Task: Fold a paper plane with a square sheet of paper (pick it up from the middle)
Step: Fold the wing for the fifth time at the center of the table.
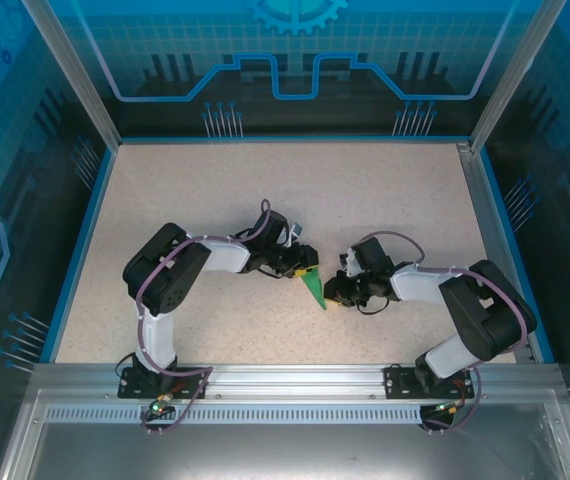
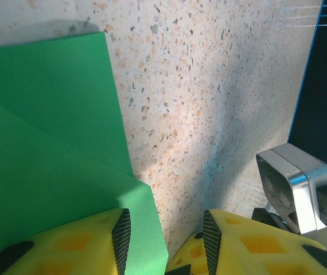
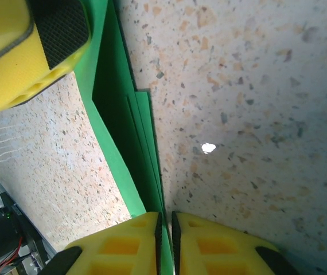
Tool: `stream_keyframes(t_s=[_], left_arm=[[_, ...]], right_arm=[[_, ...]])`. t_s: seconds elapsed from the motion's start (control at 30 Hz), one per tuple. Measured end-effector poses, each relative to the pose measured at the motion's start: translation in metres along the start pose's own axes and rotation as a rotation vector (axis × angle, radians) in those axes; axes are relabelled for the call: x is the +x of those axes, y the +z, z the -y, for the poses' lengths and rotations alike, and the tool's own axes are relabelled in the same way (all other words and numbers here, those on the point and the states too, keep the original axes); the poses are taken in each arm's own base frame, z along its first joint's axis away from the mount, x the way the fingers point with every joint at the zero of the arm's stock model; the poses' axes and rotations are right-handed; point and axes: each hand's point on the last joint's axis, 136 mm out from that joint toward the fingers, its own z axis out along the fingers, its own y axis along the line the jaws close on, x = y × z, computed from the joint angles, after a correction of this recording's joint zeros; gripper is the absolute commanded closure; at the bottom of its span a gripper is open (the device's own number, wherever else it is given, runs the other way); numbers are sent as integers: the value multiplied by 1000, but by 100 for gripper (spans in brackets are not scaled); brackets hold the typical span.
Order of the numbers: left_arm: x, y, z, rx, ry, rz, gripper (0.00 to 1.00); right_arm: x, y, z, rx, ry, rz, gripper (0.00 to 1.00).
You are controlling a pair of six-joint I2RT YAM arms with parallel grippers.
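Paper plane (image 1: 313, 288) mid-counter, between both end effectors: thin bright green paper, matte, plain, folded into flat layered wedge with sharp creases, tip toward near edge. Right end effector (image 3: 166, 229) closed almost flush, over layered edge of paper plane but not yet pinching it, yellow plastic fingers (image 3: 215, 243) with thin black pads. Left end effector (image 2: 166, 232) part open, gripping nothing; gap over bare counter and one corner of paper plane, ribbed black pad (image 2: 121, 235) above the green. Fingers blocky, with moulded square pockets. Counter (image 1: 215, 200) beige, stone-look, finely speckled, smooth; blue rim (image 1: 75, 250), aluminium rail (image 1: 285, 378) at near edge. Arms (image 1: 165, 275) black and white, purplish cables (image 1: 143, 300) looped alongside.
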Motion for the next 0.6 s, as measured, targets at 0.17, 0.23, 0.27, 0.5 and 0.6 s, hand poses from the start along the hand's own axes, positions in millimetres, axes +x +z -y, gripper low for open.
stream_keyframes(t_s=[0.17,0.23,0.27,0.5,0.6], left_arm=[[0,0,0,-3,-2,-2,58],[0,0,0,-3,-2,-2,58],[0,0,0,-3,-1,-2,58],[0,0,-1,-3,8,-3,58],[0,0,-1,-4,11,-4,58]], right_arm=[[1,-1,0,12,-13,-4,80],[2,-5,0,26,-16,1,78],[2,-7,0,31,-21,7,76],[-8,-19,-15,13,-59,56,67],[-9,-19,-17,9,-65,60,60]])
